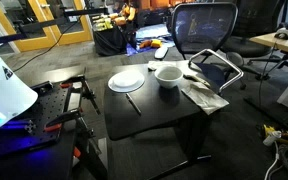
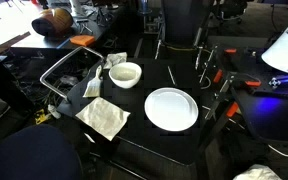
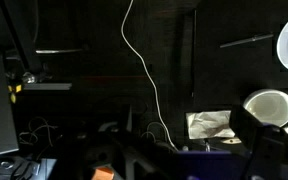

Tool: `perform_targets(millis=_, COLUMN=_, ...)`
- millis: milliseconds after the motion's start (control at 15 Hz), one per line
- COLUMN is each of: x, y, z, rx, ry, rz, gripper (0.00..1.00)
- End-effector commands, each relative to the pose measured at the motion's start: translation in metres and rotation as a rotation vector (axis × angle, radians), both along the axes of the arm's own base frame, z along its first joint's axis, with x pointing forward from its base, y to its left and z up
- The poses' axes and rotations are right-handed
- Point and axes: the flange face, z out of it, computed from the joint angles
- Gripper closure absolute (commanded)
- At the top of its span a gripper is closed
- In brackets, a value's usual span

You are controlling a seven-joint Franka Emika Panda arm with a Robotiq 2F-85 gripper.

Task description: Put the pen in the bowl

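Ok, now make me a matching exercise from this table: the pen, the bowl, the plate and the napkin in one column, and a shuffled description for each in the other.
Things:
1. pen
2. bowl
3. plate
4. napkin

Descriptions:
A. crumpled, by the edge of the table
B. flat, round, white
C. thin, dark, lying straight on the tabletop
D. deep, round, white

Pairs: 1-C, 2-D, 3-B, 4-A.
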Motion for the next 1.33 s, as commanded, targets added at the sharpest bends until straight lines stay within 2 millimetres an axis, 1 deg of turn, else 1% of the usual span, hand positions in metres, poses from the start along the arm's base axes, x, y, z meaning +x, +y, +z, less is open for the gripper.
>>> perform_targets(millis=0, x=0.0, y=0.0, z=0.001, rx=0.0, ry=0.001, rz=0.0, gripper=0.0)
perform_targets(millis=333, x=0.0, y=0.0, z=0.001, rx=0.0, ry=0.001, rz=0.0, gripper=0.0)
perform_targets(millis=467, x=0.002, y=0.006, z=-0.005, rx=0.02, ry=-0.007, rz=-0.007, gripper=0.0)
perform_targets(millis=600, x=0.003, y=0.016, z=-0.013, rx=0.045, ry=-0.007, rz=-0.017, gripper=0.0)
perform_targets(millis=933, x=0.002, y=0.054, z=-0.038, rx=0.122, ry=-0.006, rz=-0.062, gripper=0.0)
perform_targets(millis=1133, x=0.002, y=0.079, z=-0.059, rx=0.171, ry=0.009, rz=-0.13, gripper=0.0)
perform_targets(millis=1267, x=-0.002, y=0.09, z=-0.074, rx=0.201, ry=0.022, rz=-0.181, gripper=0.0)
